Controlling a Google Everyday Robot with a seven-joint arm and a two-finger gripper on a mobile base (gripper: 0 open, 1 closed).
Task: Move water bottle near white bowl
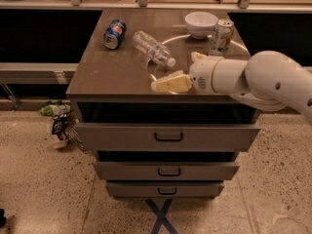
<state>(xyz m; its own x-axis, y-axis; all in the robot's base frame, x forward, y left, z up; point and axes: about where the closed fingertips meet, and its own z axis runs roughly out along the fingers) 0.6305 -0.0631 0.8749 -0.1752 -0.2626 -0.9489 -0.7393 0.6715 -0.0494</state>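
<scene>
The water bottle (153, 49) lies on its side on the brown cabinet top (102, 72), its white cap pointing to the front right. The white bowl (201, 23) stands at the back right of the top. My gripper (174, 71) hovers over the front right of the top, just in front and to the right of the bottle's cap. Its cream fingers (171, 83) are spread apart and hold nothing. It does not touch the bottle.
A silver-green can (222, 36) stands upright just right of the bowl. A blue can (114, 33) lies at the back left. The cabinet has three drawers (168, 136) below, the top one slightly pulled out. Litter (59, 126) lies on the floor to the left.
</scene>
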